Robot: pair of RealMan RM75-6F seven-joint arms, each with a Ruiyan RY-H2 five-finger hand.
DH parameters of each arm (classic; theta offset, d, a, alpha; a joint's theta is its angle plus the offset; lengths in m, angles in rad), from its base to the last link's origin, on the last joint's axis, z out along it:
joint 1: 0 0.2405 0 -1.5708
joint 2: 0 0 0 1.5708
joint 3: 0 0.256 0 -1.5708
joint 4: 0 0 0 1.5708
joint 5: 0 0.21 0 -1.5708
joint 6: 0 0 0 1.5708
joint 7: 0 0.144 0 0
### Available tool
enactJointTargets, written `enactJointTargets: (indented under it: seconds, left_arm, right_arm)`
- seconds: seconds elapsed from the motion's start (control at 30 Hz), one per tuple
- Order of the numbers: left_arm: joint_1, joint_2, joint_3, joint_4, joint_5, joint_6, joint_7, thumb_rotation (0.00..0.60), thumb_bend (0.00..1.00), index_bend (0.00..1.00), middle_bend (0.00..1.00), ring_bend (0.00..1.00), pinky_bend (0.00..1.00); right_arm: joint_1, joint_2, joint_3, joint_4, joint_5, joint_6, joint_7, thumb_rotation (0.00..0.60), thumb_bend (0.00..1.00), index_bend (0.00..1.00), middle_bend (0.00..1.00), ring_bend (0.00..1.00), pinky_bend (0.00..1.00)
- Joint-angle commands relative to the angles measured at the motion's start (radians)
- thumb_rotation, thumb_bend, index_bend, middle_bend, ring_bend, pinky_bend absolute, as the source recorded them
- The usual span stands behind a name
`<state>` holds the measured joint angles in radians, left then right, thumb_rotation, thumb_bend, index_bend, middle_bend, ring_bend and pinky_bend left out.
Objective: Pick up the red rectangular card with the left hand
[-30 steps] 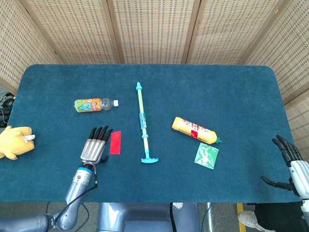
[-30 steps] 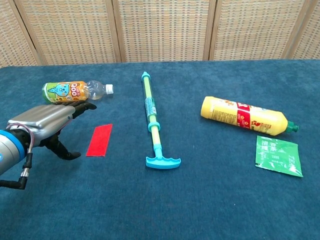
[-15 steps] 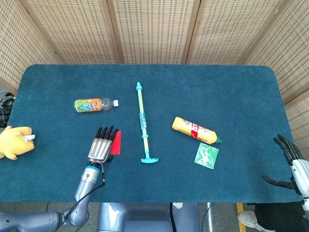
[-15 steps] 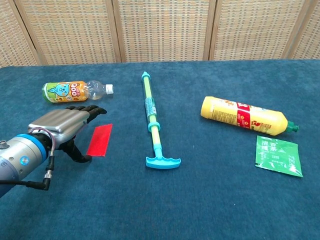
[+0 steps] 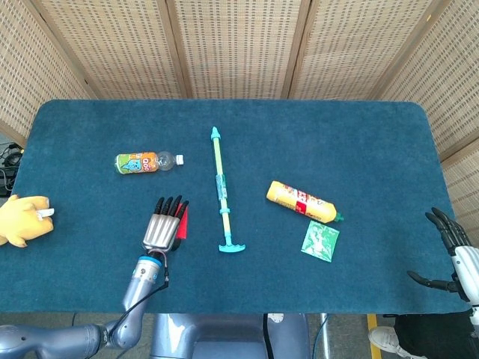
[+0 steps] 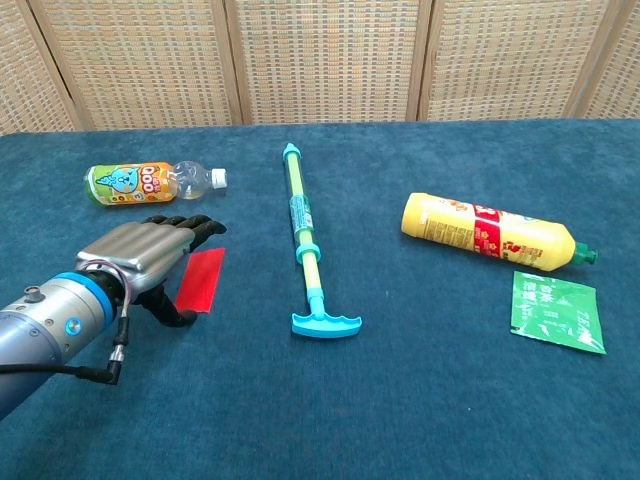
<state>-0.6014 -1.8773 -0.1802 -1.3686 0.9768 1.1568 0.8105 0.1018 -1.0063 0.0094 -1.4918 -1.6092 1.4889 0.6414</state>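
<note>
The red rectangular card (image 6: 203, 279) lies flat on the blue cloth, left of the water pump. In the head view only its right strip (image 5: 182, 223) shows beside my left hand (image 5: 166, 224). My left hand (image 6: 145, 252) hovers over the card's left edge with its fingers stretched out and its thumb hanging below, holding nothing. Whether it touches the card I cannot tell. My right hand (image 5: 449, 254) stays at the table's right front corner, fingers spread and empty; the chest view does not show it.
A blue-green water pump (image 6: 308, 250) lies just right of the card. A small drink bottle (image 6: 150, 182) lies behind the left hand. A yellow bottle (image 6: 490, 232) and a green sachet (image 6: 556, 311) lie at the right. A yellow plush toy (image 5: 22, 219) sits at the left edge.
My left hand has slid to the right, from beside the card to over its left edge. The card and the right hand have stayed put.
</note>
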Motion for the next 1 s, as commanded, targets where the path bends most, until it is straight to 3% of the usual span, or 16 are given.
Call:
enactJointTargets:
  seconds: [0.03, 0.17, 0.4, 1.0]
  left_arm:
    - [-0.007, -0.009, -0.002, 0.017, 0.000, 0.000, 0.000, 0.600, 0.30, 0.00, 0.00, 0.00, 0.00]
    - [-0.023, -0.031, -0.007, 0.082, 0.018, 0.007, -0.004, 0.600, 0.39, 0.00, 0.00, 0.00, 0.00]
    - [-0.018, -0.031, -0.007, 0.095, 0.027, 0.020, -0.026, 0.600, 0.58, 0.00, 0.00, 0.00, 0.00]
    - [0.010, 0.026, 0.009, 0.030, 0.037, 0.024, -0.080, 0.600, 0.58, 0.00, 0.00, 0.00, 0.00]
  right_arm:
    - [0.000, 0.000, -0.001, 0.000, -0.001, 0.000, 0.000, 0.600, 0.00, 0.00, 0.00, 0.00, 0.00]
    - [-0.003, 0.001, -0.001, -0.003, -0.005, 0.011, -0.002, 0.600, 0.00, 0.00, 0.00, 0.00, 0.00]
    - [-0.005, 0.002, -0.005, -0.006, -0.014, 0.016, -0.007, 0.600, 0.00, 0.00, 0.00, 0.00, 0.00]
    - [-0.006, 0.003, -0.007, -0.014, -0.017, 0.023, -0.022, 0.600, 0.00, 0.00, 0.00, 0.00, 0.00]
